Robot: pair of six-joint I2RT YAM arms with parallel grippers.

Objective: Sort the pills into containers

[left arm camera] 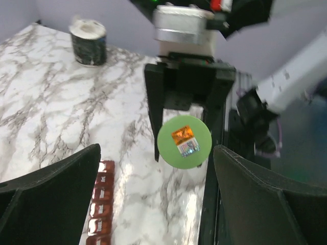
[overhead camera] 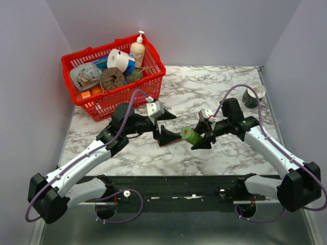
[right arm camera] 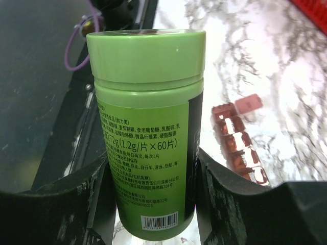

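A green pill bottle with a green screw cap lies level above the table, with my right gripper shut on its lower body. In the top view the bottle points its cap toward my left gripper. That left gripper is open wide, its fingers either side of the cap and apart from it. The containers, a dark red-brown strip of small compartments, lie on the marble below, also in the right wrist view. No loose pills show.
A red wire basket full of household items stands at the back left. A dark tub with a whitish top sits at the back right. Grey walls close in the marble table.
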